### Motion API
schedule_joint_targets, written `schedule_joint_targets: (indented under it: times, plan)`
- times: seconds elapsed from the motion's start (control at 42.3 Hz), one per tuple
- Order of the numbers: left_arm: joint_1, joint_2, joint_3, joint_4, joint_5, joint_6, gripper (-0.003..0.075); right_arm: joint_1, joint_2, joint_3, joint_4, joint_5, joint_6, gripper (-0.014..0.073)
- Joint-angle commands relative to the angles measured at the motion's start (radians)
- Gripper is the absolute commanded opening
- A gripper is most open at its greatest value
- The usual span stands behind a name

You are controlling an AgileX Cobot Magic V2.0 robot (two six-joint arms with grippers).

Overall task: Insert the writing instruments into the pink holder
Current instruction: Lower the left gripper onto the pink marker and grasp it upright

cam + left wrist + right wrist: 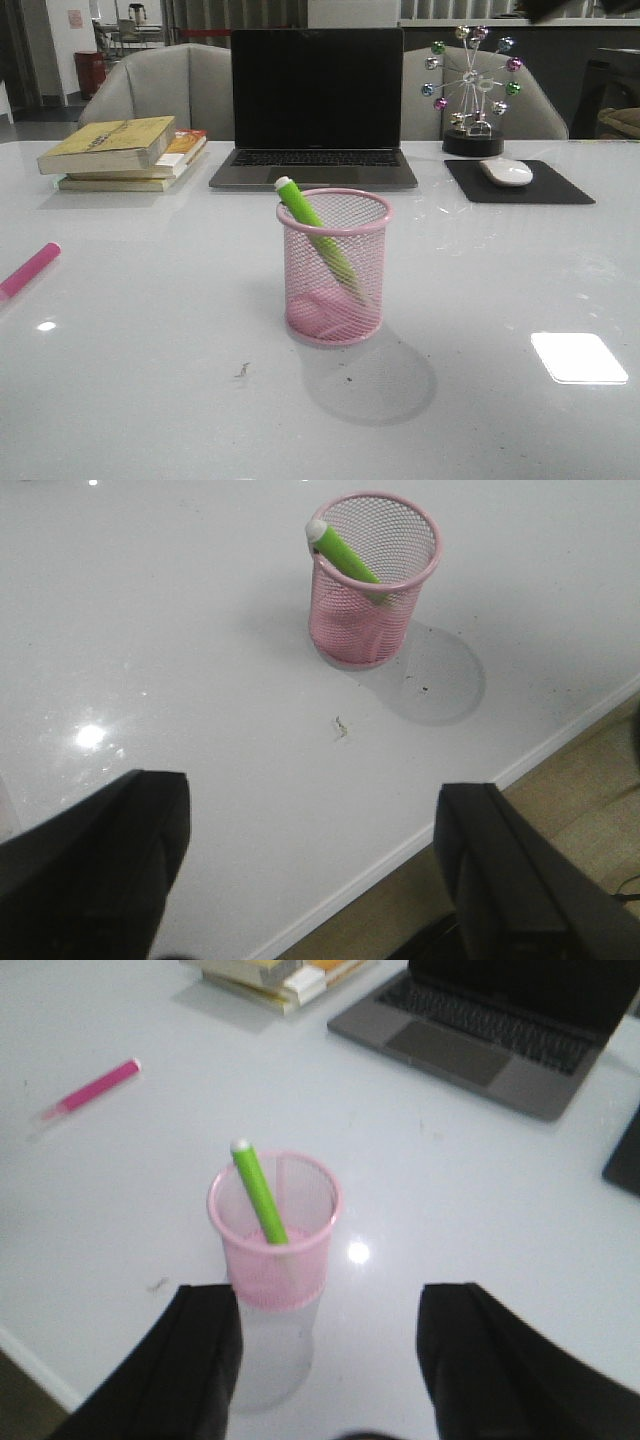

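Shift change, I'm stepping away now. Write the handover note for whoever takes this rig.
Left claw: open, empty, held above the table's near edge.
Right claw: open, empty, moving high above the table.
Green marker: already in the holder, leaning, white end poking above the rim.
Pink marker: lying flat on the table far out on the left side, well away from the holder.
Done: one of two markers inserted.
Left: pick up the pink marker, likely with the left arm, and drop it into the holder.
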Motion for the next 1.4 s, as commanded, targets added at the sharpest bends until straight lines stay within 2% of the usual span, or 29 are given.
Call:
schedule_joint_targets:
  times: [0.0, 0.118, 0.237, 0.331, 0.379, 0.521, 0.663, 0.804, 1.136, 1.372]
  plan:
    - [-0.006, -0.004, -0.031, -0.011, -0.076, -0.002, 0.0561, 0.0, -0.056, -0.025, 0.009, 0.09, 0.001, 0.05]
    - [-0.006, -0.004, -0.031, -0.011, -0.076, -0.002, 0.0561, 0.0, -0.083, -0.025, 0.005, 0.183, 0.0, 0.05]
    - [0.004, -0.004, -0.038, 0.012, -0.044, -0.014, 0.0561, 0.0, -0.084, -0.025, 0.002, 0.193, 0.0, 0.05]
    - [0.05, 0.018, -0.066, 0.022, 0.016, -0.033, 0.0561, 0.0, -0.084, -0.025, 0.002, 0.193, 0.0, 0.05]
    - [0.089, 0.042, -0.088, 0.036, 0.071, -0.039, 0.0561, 0.0, -0.084, -0.025, 0.002, 0.195, 0.0, 0.05]
    - [0.241, 0.145, -0.144, 0.038, 0.123, -0.039, 0.0561, 0.0, -0.084, -0.025, 0.002, 0.195, 0.0, 0.05]
    - [0.405, 0.287, -0.197, 0.041, 0.132, -0.039, 0.0561, 0.0, -0.084, -0.025, 0.002, 0.195, 0.0, 0.05]
    - [0.503, 0.46, -0.273, 0.041, 0.134, -0.039, 0.0561, 0.0, -0.084, -0.025, 0.002, 0.195, 0.0, 0.05]
    - [0.53, 0.817, -0.488, 0.041, 0.132, -0.039, 0.0561, 0.0, -0.084, -0.025, 0.002, 0.195, 0.0, 0.05]
    - [0.53, 1.002, -0.636, 0.041, 0.136, -0.039, 0.0561, 0.0, -0.084, -0.025, 0.002, 0.195, 0.0, 0.05]
